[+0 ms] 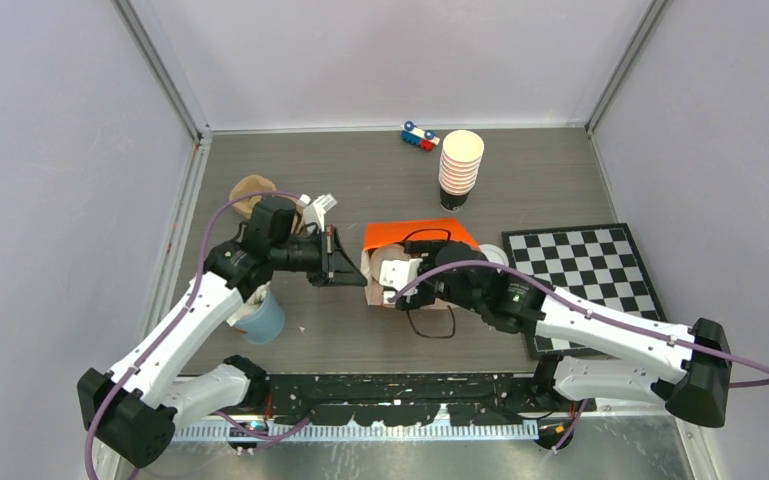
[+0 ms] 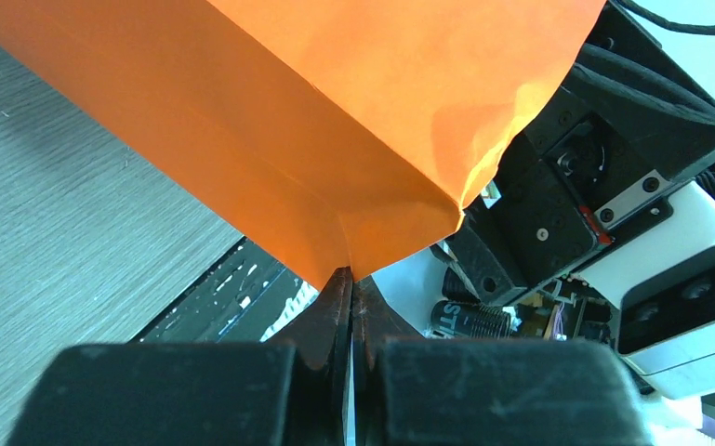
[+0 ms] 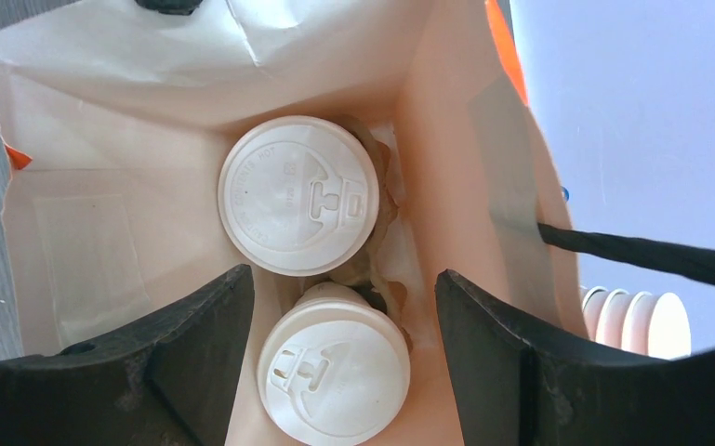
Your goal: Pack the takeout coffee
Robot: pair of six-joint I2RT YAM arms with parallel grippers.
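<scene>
Cups (image 3: 298, 195) of takeout coffee are judged light and thin-walled, easily crushed by a hard squeeze. Their smooth plastic lids could be popped off if gripped alone, so a gentle hold around the paper wall just under the lid rim is advised. Whether they are filled cannot be told. 2 lidded cups are seen upright, close side by side, inside the orange bag (image 3: 446, 186), which stands on the surface (image 1: 360, 190). The right end effector (image 3: 344, 283) is spread wide above the bag's mouth with nothing held. The nearer cup (image 3: 333, 362) is framed between its fingers, clear of both, and the other lies just beyond. The left end effector (image 2: 350, 279) is closed on a fold of the bag's edge.
</scene>
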